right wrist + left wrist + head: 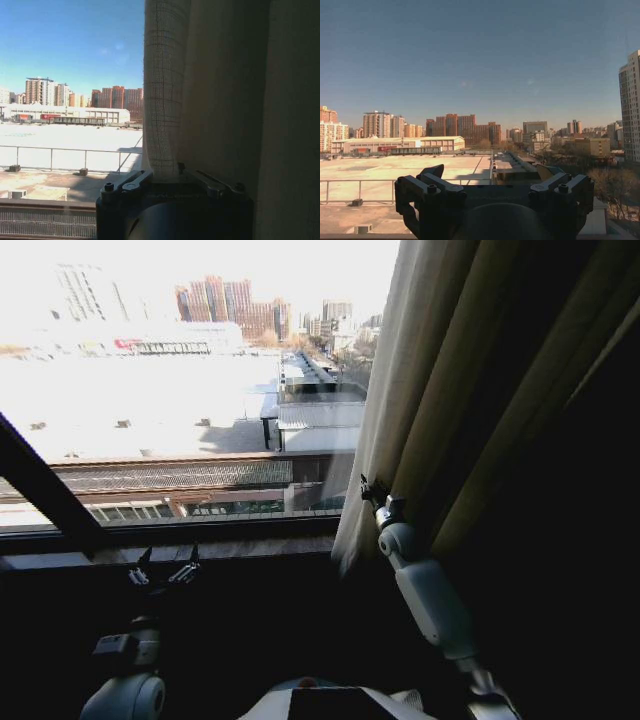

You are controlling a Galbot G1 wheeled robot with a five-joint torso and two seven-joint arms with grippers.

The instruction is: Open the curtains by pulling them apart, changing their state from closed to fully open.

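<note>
Right gripper [372,494] raised at the inner edge of the curtains [400,390], fingers closing on a sheer fold; actual clamping on the fabric cannot be told. Curtains gathered directly ahead of and above it. Left gripper [163,568] open, empty, low before the window sill [240,540].

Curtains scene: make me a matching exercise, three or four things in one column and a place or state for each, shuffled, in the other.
Things:
1. right hand
2. left hand
3. curtains
4. window frame bar

Places or states:
A. slanting across the glass on the robot's left
B. gathered at the window's right side
C. at the curtain's edge
D. open, low before the sill, touching no fabric

Pairs: 1-C, 2-D, 3-B, 4-A
</note>
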